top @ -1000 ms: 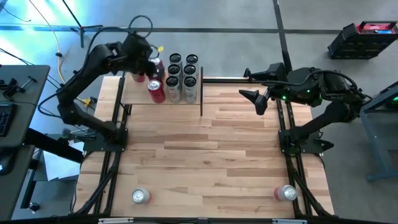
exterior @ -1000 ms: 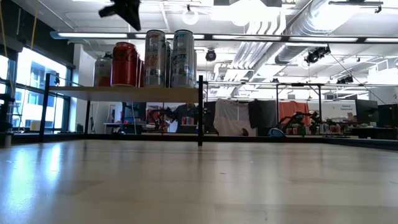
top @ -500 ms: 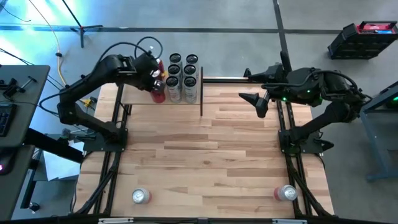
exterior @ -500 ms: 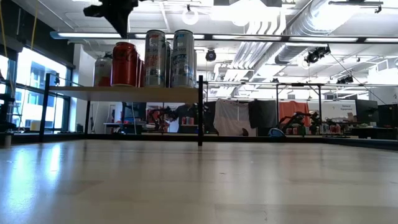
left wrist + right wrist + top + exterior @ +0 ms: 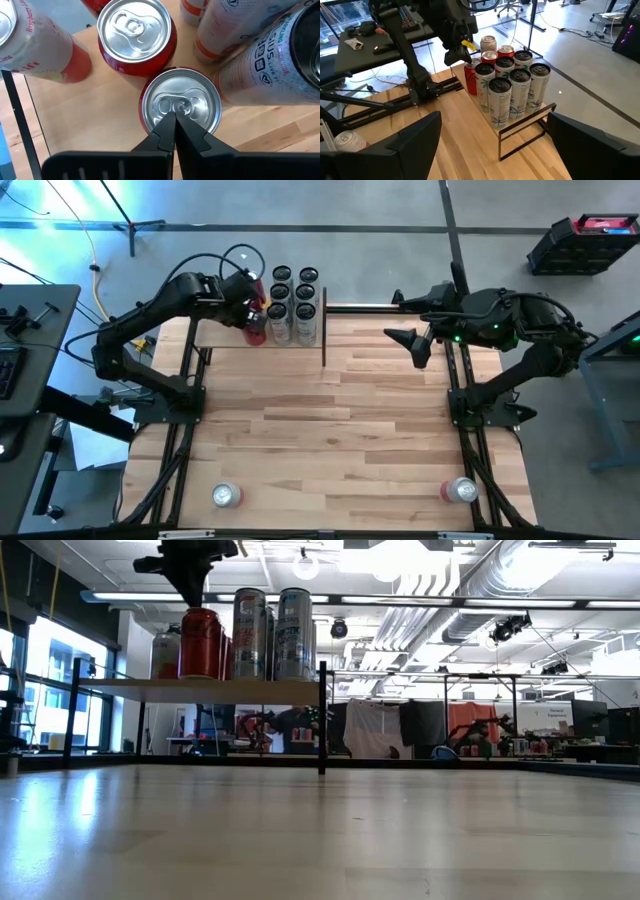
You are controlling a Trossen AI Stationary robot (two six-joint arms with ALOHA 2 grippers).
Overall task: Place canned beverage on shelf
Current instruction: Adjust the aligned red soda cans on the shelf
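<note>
Standing upright on the shelf point(image 5: 218, 332), a red can point(image 5: 181, 106) with silver top.

The small light-wood plank shelf with thin black posts point(image 5: 215, 332) stands at the large butcher-block tabletop's point(image 5: 340, 420) far left corner. On it, short red cans point(image 5: 254, 328) sit left of six tall slim silver cans point(image 5: 293, 305). Two more round-topped cans point(image 5: 227, 496) point(image 5: 460, 491) rest at the tabletop's near corners.
</note>
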